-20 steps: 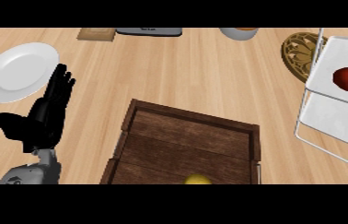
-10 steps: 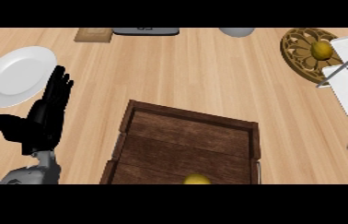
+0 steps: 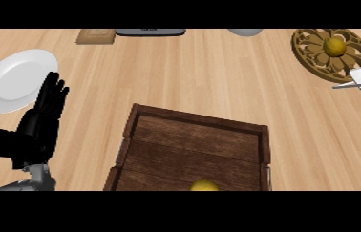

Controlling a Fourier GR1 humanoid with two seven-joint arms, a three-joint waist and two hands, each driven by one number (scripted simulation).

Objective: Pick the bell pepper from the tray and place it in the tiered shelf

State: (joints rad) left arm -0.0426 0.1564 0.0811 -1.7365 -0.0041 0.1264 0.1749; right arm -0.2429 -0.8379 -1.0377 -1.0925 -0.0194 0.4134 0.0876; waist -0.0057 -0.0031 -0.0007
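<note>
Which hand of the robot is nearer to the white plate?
Left. The left hand rests open just beside the white plate, at its lower right edge. The right hand is not in view.

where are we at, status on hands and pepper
Left hand open, resting by plate. Right hand out of view. Pepper in tray, untouched. Nothing blocking it.
</note>
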